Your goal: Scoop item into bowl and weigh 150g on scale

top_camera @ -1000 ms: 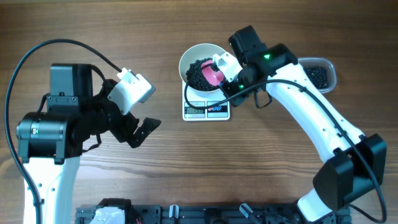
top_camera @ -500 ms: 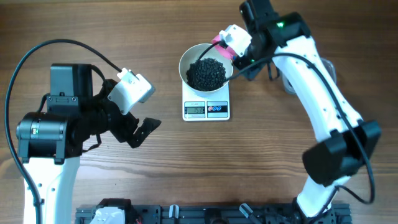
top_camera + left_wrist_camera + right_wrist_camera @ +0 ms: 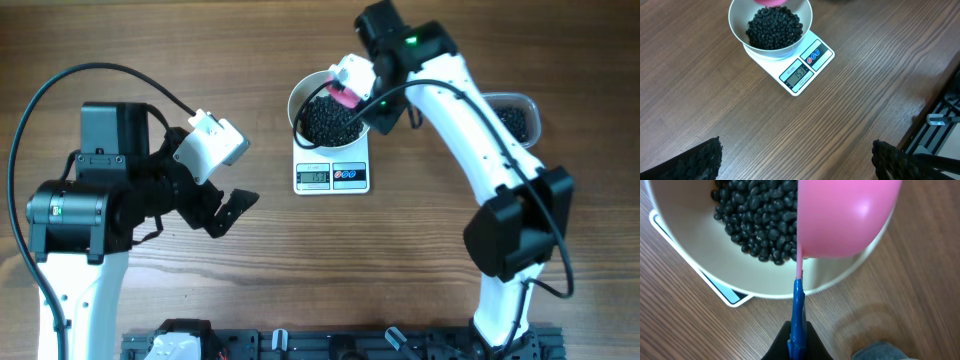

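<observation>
**Scoop poised over the filled bowl on the scale**

Above the left half of the bench, the left gripper (image 3: 228, 209) stands released, its jaws wide apart with nothing between them. In its own wrist view only the two dark fingertips (image 3: 704, 161) show, cut off at the lower corners.

At the middle of the bench, near the far edge, the white bowl (image 3: 297, 97) sits on the scale (image 3: 332, 177), covering most of the platform. The black beans (image 3: 330, 120) lie heaped inside the bowl. The scale's display (image 3: 799, 75) faces the near edge; digits show on it, but they are not sharp enough to read surely. Three round buttons (image 3: 813, 54), one red and two blue, sit beside it.

The pink scoop (image 3: 845, 215) hangs over the bowl's far-right rim, turned on its side, and hides some of the beans. Its inside is out of sight. The right gripper (image 3: 798, 344) is clenched on the scoop's blue handle (image 3: 798, 307).

Near the far right corner, a clear tub (image 3: 517, 118) with more beans is partly hidden behind the right arm.
</observation>
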